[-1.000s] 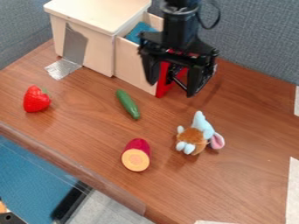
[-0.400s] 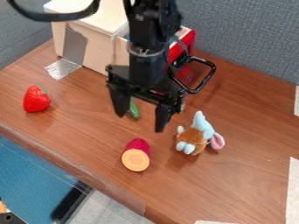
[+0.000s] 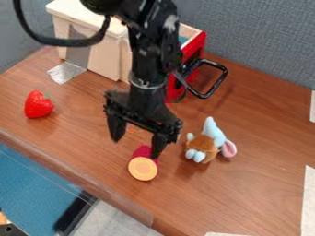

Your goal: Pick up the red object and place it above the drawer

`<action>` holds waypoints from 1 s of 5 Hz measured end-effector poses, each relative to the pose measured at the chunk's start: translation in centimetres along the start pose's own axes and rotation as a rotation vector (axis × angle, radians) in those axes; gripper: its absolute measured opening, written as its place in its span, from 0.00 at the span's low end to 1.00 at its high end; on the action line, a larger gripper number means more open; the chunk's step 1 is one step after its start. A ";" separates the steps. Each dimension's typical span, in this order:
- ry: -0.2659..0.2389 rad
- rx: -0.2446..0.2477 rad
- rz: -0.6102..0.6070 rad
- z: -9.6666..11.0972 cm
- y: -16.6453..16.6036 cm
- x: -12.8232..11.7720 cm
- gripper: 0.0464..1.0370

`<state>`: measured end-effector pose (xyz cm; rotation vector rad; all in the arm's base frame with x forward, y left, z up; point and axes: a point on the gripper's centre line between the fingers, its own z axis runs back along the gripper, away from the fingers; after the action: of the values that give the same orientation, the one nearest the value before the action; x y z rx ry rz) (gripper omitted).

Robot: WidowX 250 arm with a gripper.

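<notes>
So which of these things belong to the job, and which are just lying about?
Job:
- gripper
- cut sweet potato, probably the target, being right by the gripper
- red-fronted drawer

Probably just lying about:
- strawberry, though also red
- plush animal

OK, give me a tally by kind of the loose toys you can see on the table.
Toy strawberry: 1
Red-skinned cut vegetable: 1
Plush animal: 1
Total in sight: 3
</notes>
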<state>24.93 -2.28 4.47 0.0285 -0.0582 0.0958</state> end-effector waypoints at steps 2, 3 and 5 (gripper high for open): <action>0.056 0.039 0.039 -3.3 0.3 -1.0 0.96; 0.080 0.044 0.038 -4.2 0.2 -1.3 0.96; 0.080 0.046 0.029 -4.4 0.8 -0.5 0.96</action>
<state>24.58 -1.42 0.06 0.0700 0.0234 0.1268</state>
